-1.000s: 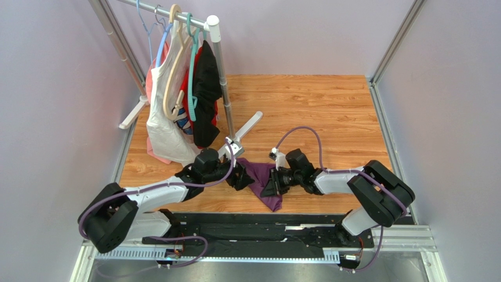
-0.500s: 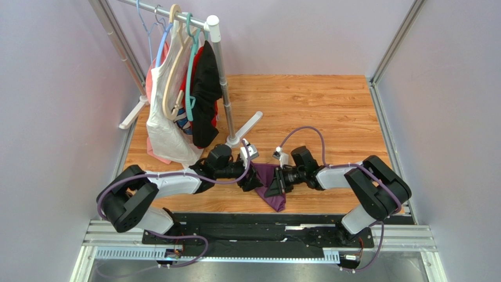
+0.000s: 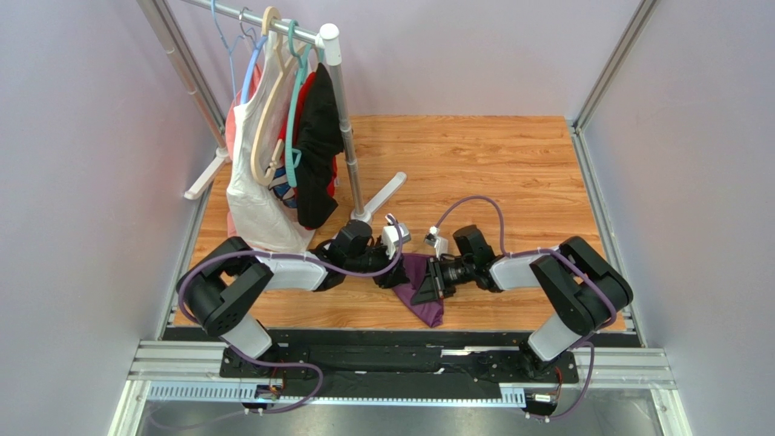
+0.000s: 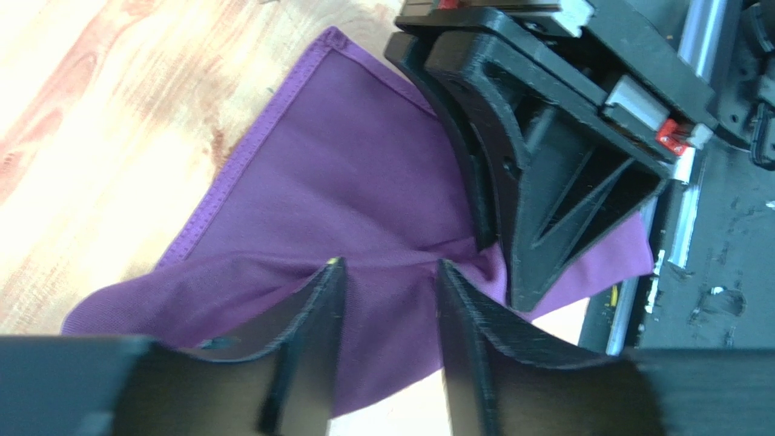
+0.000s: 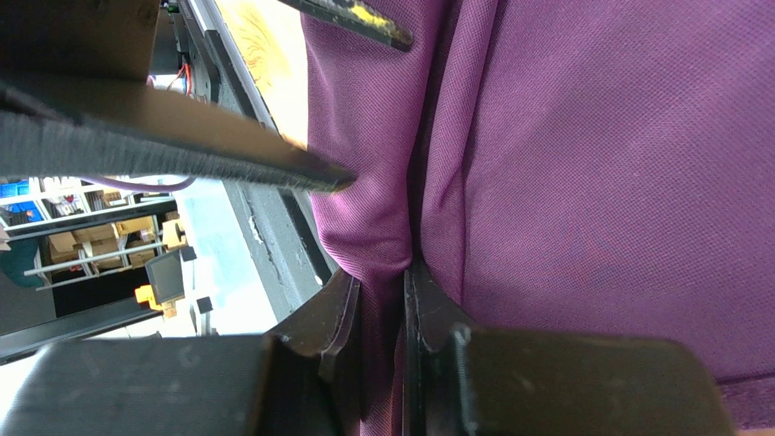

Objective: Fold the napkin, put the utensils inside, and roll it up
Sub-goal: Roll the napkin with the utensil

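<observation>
Limp napkin bunched between the two grippers, close to the near edge of the table.

The cloth is thin, light and soft, and it gathers into a ridge, so it is best taken by a hemmed edge or corner. The right gripper is clamped tight on a fold. The left gripper stands part open astride the ridge, gripping nothing. The smooth wooden top probably lets shiny fabric slide. A clothes rack with hung garments stands far left, and lilac walls enclose the cell.
</observation>
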